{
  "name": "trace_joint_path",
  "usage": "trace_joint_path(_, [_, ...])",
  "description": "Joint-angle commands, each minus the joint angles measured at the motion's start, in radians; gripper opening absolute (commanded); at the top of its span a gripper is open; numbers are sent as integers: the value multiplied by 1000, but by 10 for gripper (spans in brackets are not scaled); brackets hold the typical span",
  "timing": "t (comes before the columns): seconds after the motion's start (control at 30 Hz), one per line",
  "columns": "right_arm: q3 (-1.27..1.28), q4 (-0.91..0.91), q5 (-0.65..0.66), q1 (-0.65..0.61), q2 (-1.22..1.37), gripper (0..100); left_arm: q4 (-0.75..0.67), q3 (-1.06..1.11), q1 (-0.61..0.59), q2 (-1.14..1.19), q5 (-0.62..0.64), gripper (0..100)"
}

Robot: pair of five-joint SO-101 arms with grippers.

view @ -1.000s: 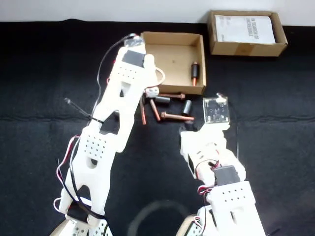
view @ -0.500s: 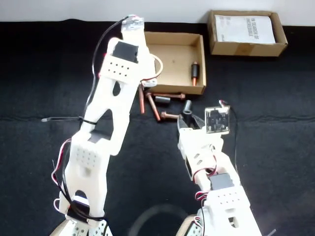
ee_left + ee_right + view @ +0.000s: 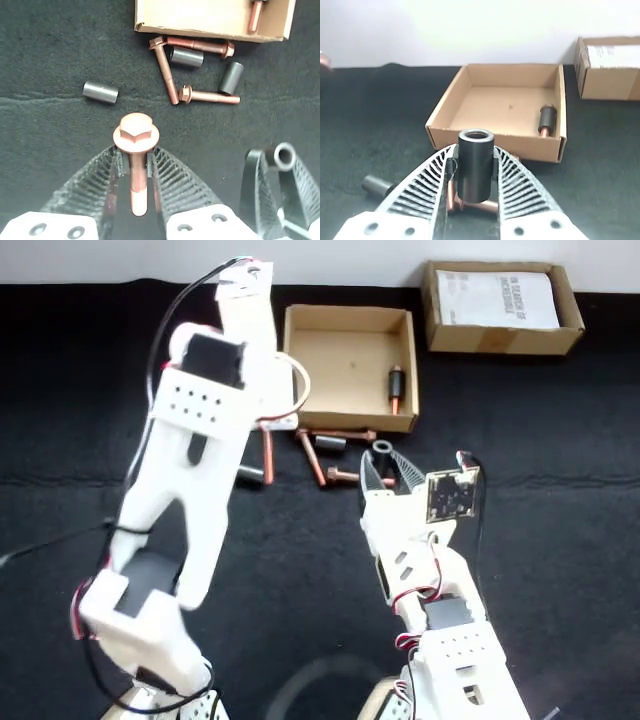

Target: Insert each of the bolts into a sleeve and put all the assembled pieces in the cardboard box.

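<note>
Bright, even light from above; white wall (image 3: 470,30) glares, black surface (image 3: 560,540) reads dark, bolt (image 3: 136,136) shows soft sheen

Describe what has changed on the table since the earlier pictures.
The left hand lifted its bolt higher above the table. The right hand advanced with its sleeve. The cardboard box, its assembled piece and those bolts stayed put.

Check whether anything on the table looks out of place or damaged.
Nothing looks damaged or spilled. The only oddity is a stray sleeve lying alone, apart from the loose bolts and sleeves clustered beside the cardboard box. The left gripper holds a bolt, the right gripper a sleeve.
</note>
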Motion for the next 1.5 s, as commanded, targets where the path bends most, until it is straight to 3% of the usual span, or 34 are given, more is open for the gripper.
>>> trace_joint_path(0.0, [1,-31,9,1,4,7,-63,148,5,-191,-32,8])
trace_joint_path(0.13, [1,-38,9,1,4,7,-189,429,8,-407,-103,8])
trace_joint_path(0.47, [1,-38,6,1,4,7,-678,1139,5,-990,-204,8])
trace_joint_path(0.67, [21,-59,3,-5,1,7,-905,1320,10,-1101,-198,8])
trace_joint_path(0.83, [153,-252,9,-76,2,7,-1188,1425,12,-1109,-198,8])
trace_joint_path(0.97, [189,-278,8,-108,2,7,-1407,1484,24,-1104,-198,8])
trace_joint_path(1.47, [199,-274,8,-113,4,7,-1479,1488,305,-1102,-196,8])
